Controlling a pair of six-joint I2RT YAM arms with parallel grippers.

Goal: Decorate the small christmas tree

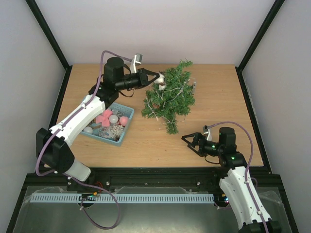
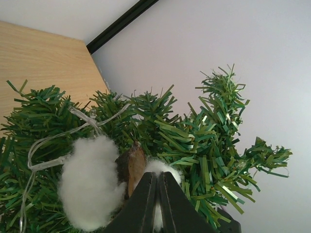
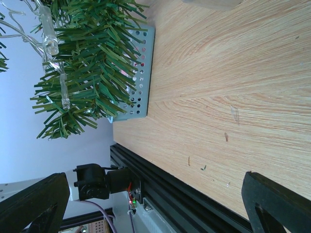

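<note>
The small christmas tree (image 1: 170,94) stands at the middle back of the table, dark green with a clear light string (image 2: 48,145) wound through it. My left gripper (image 1: 153,77) is at the tree's upper left side, shut on a tuft of white cotton (image 2: 163,167) that shows between and above its black fingers (image 2: 141,199). A larger cotton ball (image 2: 90,182) and a brown pinecone (image 2: 134,162) sit in the branches beside it. My right gripper (image 1: 192,142) hangs open and empty over bare wood near the front right, below the tree (image 3: 82,63).
A teal perforated basket (image 1: 125,130) of pink, white and silver ornaments stands left of the tree, under my left arm; its wall (image 3: 138,73) shows behind the branches in the right wrist view. The black frame rail (image 3: 184,194) marks the table's near edge.
</note>
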